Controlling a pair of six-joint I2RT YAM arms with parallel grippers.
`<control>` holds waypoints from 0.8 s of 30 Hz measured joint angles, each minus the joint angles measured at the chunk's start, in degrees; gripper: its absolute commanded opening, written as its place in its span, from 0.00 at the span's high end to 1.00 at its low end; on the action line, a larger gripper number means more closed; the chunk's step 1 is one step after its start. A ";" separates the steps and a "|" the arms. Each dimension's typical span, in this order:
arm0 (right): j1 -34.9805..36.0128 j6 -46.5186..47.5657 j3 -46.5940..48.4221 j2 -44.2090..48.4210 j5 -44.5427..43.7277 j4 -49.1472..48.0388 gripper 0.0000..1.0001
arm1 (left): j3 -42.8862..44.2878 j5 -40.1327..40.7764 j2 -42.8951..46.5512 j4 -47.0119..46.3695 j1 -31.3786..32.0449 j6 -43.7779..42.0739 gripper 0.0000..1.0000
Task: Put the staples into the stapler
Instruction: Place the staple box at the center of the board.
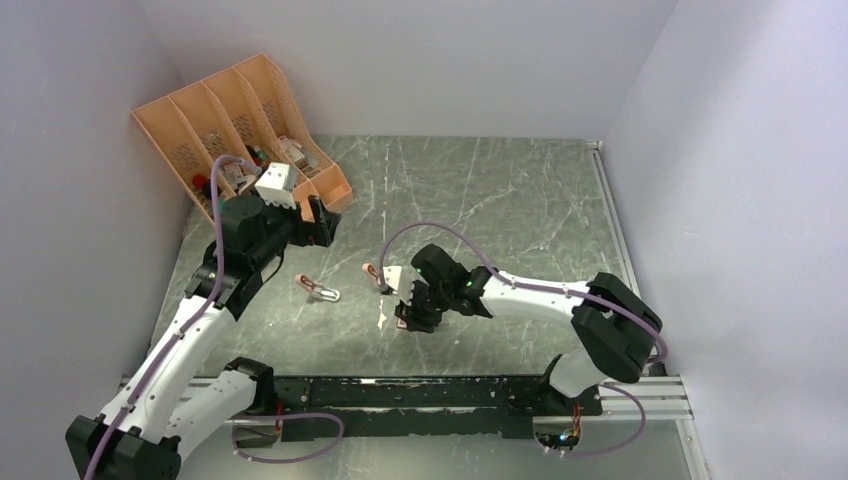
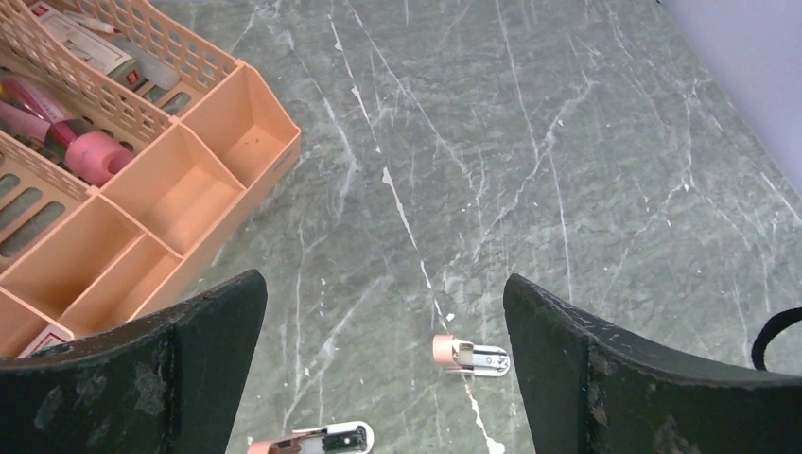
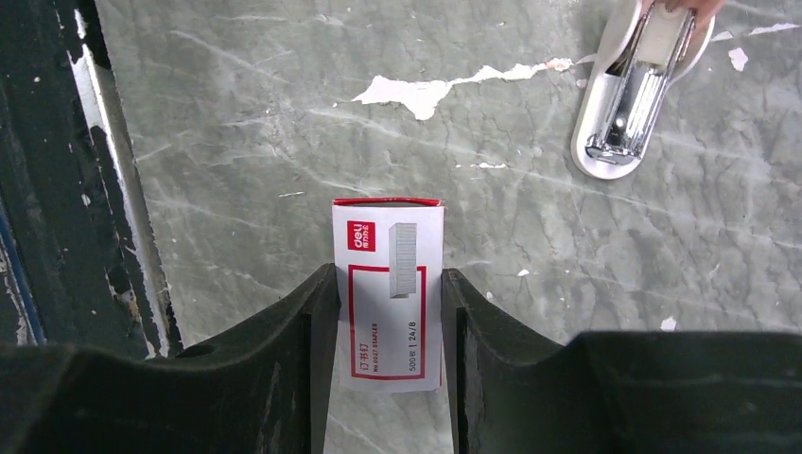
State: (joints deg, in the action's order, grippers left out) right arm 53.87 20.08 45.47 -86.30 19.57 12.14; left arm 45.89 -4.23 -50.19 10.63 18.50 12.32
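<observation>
Box of staples (image 3: pixel 388 293), red and white, is gripped on its two long sides by the right tool (image 3: pixel 390 282), which is closed onto it over the table (image 3: pixel 236 142). Whether the box touches the table, I cannot tell. A pink stapler (image 3: pixel 636 95) lies unfolded near it, its metal channel showing. By the orange organizer (image 2: pixel 189 180) the left tool (image 2: pixel 383 312) is spread wide with nothing between its fingers. A second stapler (image 2: pixel 317 439) lies on the table apart from the first.

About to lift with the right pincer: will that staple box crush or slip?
Probably light, and dentable: the staple box is thin printed cardboard. Its smooth sides, held by the right pincer, might slip. Flat-sided, so it shouldn't roll.
</observation>
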 measured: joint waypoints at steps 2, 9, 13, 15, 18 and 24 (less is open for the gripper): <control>0.17 0.96 -0.13 0.00 0.48 -0.37 0.57 | -0.31 0.15 0.66 0.31 0.00 1.05 0.01; 1.42 3.32 -0.09 -1.99 0.68 -0.13 0.54 | -2.01 1.36 1.44 1.75 -0.07 3.45 0.01; 2.89 4.02 0.20 -4.98 0.26 0.57 0.49 | -2.36 1.53 1.44 1.81 -0.09 4.20 0.01; 3.23 4.39 0.74 -5.33 0.11 0.52 0.43 | -2.47 1.57 1.44 1.95 -0.09 4.26 0.01; 3.45 4.37 0.79 -5.46 -0.11 0.55 0.37 | -2.47 1.73 1.44 2.12 -0.09 4.28 0.01; 3.50 4.26 0.79 -5.40 -0.74 0.46 0.32 | -2.47 2.14 1.42 2.32 -0.09 4.44 0.01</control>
State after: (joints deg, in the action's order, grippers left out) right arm 57.36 24.34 46.26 -91.70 18.83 12.60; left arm 43.42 -2.09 -48.77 12.95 18.41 16.75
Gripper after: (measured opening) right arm 0.668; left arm 0.992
